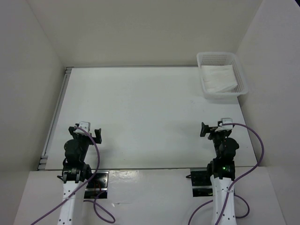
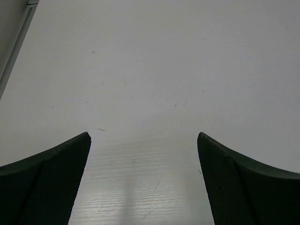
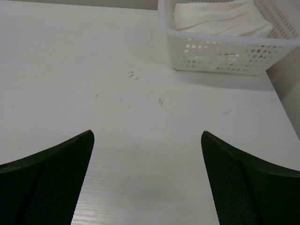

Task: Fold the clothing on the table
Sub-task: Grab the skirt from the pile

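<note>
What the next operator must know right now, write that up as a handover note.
Left gripper: open, empty, above the table.
Right gripper: open, empty, facing the basket.
Clothing: in the basket, far right corner of the table.
Done: no folding yet.
Left: likely lift the clothing out, spread it, fold it.

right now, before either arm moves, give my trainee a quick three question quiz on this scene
1. True or false: the clothing lies spread flat on the table.
2. Which arm stands nearer the basket? A: left. B: right.
3. Fill in: the left gripper and the right gripper both hold their jaws ____.

Key: 1 false, it sits in the basket at the far right corner. 2 B. 3 open.
</note>
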